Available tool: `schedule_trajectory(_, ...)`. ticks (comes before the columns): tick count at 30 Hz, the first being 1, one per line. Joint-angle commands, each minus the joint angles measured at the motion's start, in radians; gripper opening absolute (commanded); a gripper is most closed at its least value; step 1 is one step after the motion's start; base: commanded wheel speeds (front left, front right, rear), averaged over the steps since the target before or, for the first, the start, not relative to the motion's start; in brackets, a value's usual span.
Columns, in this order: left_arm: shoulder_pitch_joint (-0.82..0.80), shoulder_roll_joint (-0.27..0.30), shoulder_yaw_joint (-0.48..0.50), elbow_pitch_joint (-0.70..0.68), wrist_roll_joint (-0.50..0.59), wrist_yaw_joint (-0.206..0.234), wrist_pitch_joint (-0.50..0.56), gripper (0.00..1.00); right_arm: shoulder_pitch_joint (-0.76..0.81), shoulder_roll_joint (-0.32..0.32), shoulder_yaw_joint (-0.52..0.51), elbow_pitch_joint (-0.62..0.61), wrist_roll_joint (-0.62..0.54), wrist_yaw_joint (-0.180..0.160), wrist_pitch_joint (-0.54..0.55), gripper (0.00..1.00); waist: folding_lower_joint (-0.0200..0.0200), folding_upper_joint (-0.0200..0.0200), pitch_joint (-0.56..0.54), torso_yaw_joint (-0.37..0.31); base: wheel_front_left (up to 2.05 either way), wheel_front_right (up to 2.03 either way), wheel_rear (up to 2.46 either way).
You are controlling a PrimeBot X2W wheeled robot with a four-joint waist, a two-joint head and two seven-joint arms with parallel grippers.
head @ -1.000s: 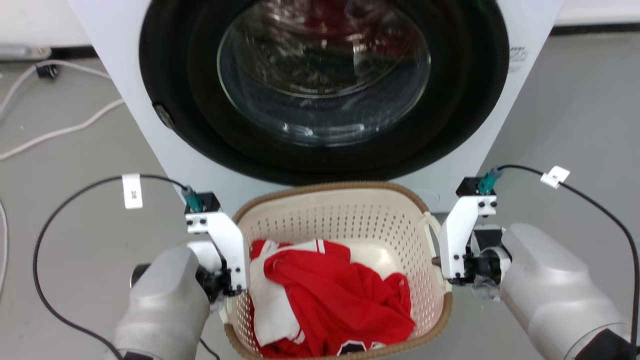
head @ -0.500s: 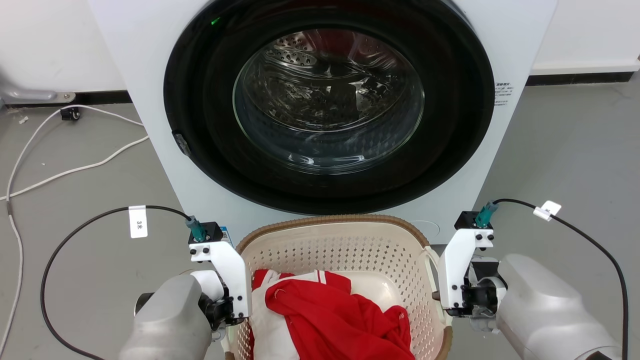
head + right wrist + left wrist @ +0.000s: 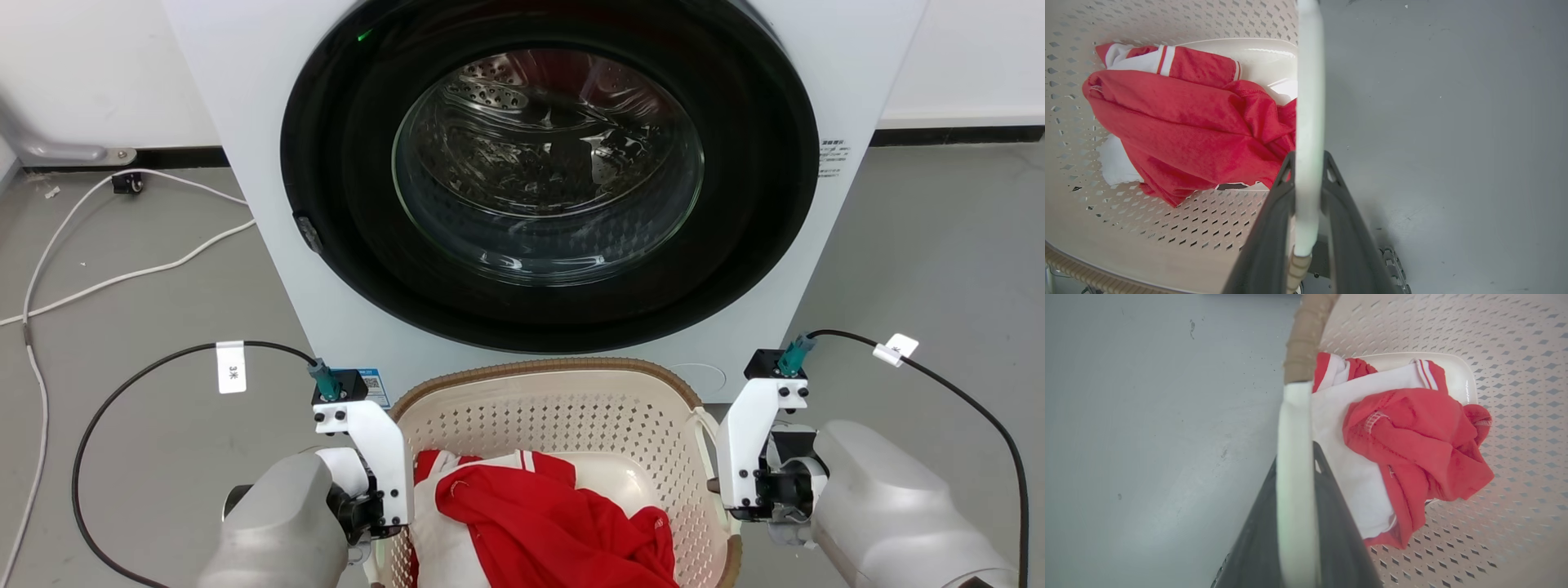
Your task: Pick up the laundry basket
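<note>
- Fingers of my left gripper were closed tight on the laundry basket by its white left handle; my right gripper pinched the right handle likewise
- Behind it the washing machine stood very near
- That basket hung or sat between my grippers, I couldn't tell which, holding red and white clothes
- Risk, I judged: uneven lifting would tilt it, so thin handles slipped my grip or its rim struck the machine
- My cable tag read "3米"; the machine's small print was unreadable
</note>
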Motion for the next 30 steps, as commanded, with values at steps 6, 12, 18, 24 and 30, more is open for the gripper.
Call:
schedule_trajectory(6,-0.016,-0.043,-0.017,-0.014,-0.017,-0.015,-0.008,0.0,0.001,0.036,0.005,-0.015,0.018,0.014,0.001,0.0,0.0001,0.0,0.005,-0.001,0.0,0.0,0.0)
schedule_trajectory(12,-0.014,-0.042,-0.03,-0.013,-0.029,-0.015,-0.015,0.0,0.003,0.038,0.011,-0.015,0.022,0.014,0.001,0.0,0.0001,0.0,0.005,-0.001,0.0,0.0,0.0)
schedule_trajectory(18,-0.012,-0.041,-0.041,-0.012,-0.045,-0.015,-0.021,0.0,0.001,0.037,0.016,-0.012,0.025,0.014,0.0,0.0,0.0001,0.0,0.005,-0.001,0.0,0.0,0.0)
schedule_trajectory(24,-0.01,-0.042,-0.05,-0.011,-0.057,-0.015,-0.024,0.0,0.004,0.036,0.021,-0.011,0.031,0.014,-0.004,0.0,0.0001,0.0,0.004,0.001,0.0,0.0,0.0)
schedule_trajectory(30,-0.01,-0.039,-0.061,-0.009,-0.068,-0.015,-0.03,0.0,0.003,0.036,0.025,-0.009,0.035,0.014,-0.003,0.0,0.0001,0.0,0.003,0.001,0.0,0.0,0.0)
